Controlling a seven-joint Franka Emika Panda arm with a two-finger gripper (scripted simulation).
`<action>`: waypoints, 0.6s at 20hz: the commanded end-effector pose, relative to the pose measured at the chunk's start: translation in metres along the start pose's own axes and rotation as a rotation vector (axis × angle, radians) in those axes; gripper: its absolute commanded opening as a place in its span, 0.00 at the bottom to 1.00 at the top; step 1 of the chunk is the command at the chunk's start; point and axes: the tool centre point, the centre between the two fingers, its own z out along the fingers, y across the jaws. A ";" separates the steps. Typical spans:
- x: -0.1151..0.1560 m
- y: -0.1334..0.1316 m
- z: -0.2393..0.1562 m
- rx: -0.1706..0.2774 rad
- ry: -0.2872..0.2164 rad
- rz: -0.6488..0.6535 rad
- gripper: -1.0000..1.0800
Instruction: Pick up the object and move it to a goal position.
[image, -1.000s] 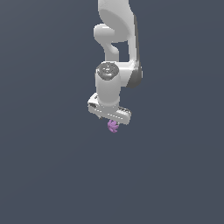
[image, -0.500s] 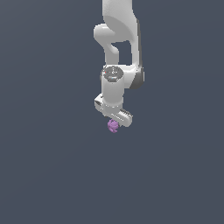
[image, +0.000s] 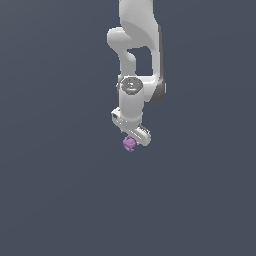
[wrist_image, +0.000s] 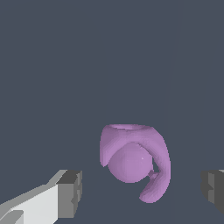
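The object (image: 129, 144) is a tiny light-purple knobbly lump just under the white hand in the exterior view. In the wrist view the object (wrist_image: 131, 162) shows as a rounded ball with a curved shell over it. It lies between my two grey finger pads (wrist_image: 70, 194), with a clear gap on each side. My gripper (image: 132, 141) is open and straddles the object without touching it. The hand hides the fingers' lower parts in the exterior view.
The white arm (image: 135, 55) comes down from the top of the exterior view. A plain dark grey surface (image: 60, 200) fills the space all around, and no other things show.
The hand has turned about its vertical axis and shifted slightly toward the exterior view's right. The purple object has stayed in nearly the same spot beneath it.
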 end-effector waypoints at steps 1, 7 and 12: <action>-0.001 0.000 0.001 0.001 0.001 0.014 0.96; -0.001 0.000 0.004 0.000 0.001 0.012 0.96; -0.002 0.001 0.022 0.000 0.001 0.015 0.96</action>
